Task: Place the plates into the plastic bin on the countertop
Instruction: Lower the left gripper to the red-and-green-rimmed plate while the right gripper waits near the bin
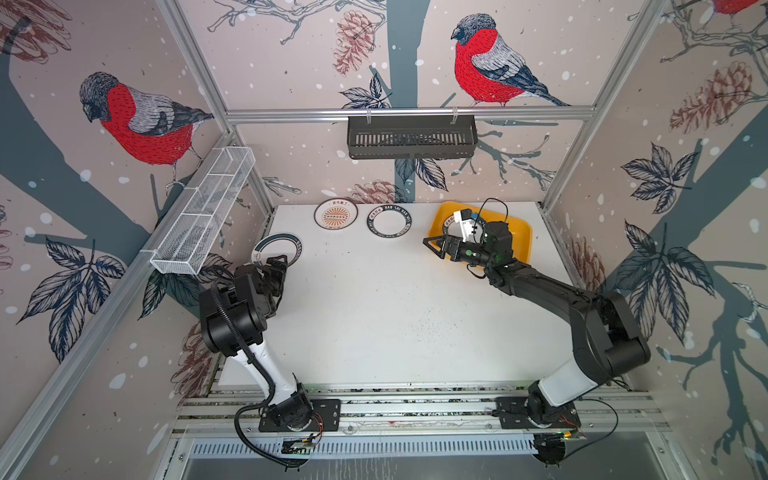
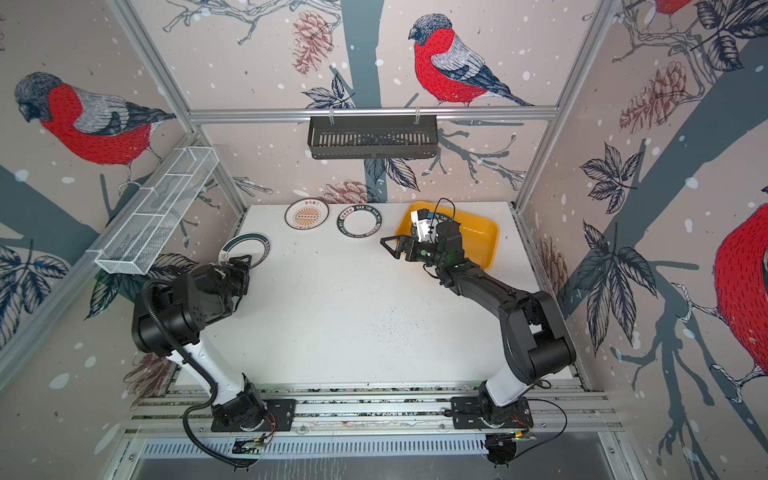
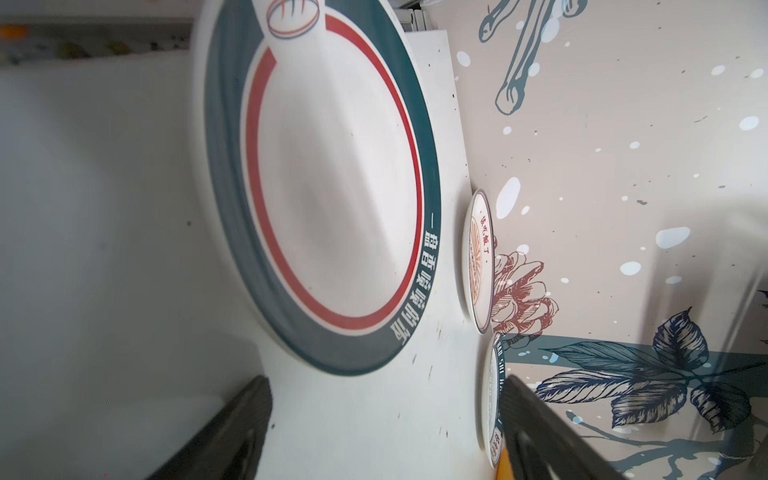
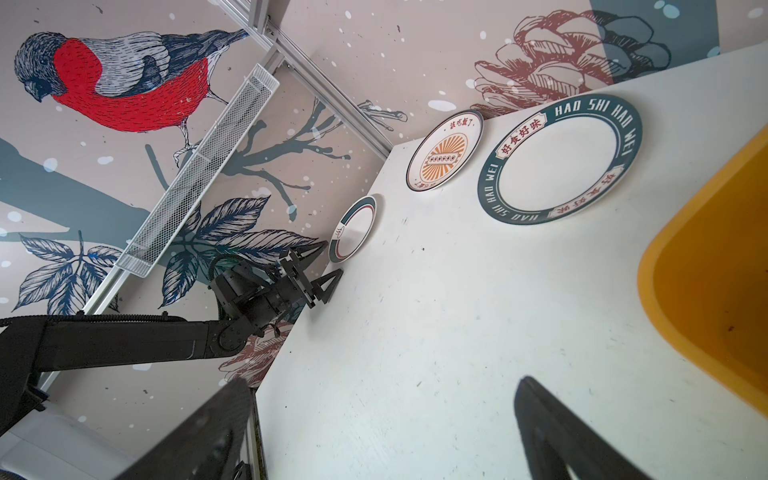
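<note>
One plate (image 1: 450, 221) is being seen in the bin (image 1: 524, 239) at one o'clock on the countertop (image 1: 374, 316); three are being left outside: ringed plate (image 1: 274, 247) at ten, sunburst plate (image 1: 336, 214) and lettered plate (image 1: 389, 222) near twelve; left gripper (image 1: 276, 262) and right gripper (image 1: 430, 248) are being held apart, empty.

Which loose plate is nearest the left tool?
The teal-rimmed plate with a red ring, beside the left tool; the sunburst plate and lettered plate sit farther back.
</note>
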You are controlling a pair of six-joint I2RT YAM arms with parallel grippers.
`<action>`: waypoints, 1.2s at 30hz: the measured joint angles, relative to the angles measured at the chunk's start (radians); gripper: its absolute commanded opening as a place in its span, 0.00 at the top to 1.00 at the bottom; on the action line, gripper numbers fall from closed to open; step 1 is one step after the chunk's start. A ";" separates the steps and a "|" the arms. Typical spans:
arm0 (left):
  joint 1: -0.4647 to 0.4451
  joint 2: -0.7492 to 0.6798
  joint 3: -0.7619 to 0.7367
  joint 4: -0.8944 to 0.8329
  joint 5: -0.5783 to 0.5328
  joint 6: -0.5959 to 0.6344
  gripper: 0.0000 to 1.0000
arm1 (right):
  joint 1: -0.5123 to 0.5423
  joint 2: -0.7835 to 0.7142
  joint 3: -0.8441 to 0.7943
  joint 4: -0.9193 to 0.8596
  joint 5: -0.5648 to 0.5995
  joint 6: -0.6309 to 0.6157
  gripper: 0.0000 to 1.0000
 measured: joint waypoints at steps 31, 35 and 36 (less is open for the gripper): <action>0.003 0.084 -0.044 0.119 -0.068 -0.153 0.94 | 0.004 0.002 0.008 -0.038 0.028 -0.023 0.00; 0.003 0.080 -0.054 0.135 -0.066 -0.157 0.97 | 0.014 0.007 0.012 -0.038 0.027 -0.024 0.00; 0.003 0.077 -0.057 0.136 -0.068 -0.155 0.97 | 0.018 0.009 0.015 -0.038 0.027 -0.026 0.00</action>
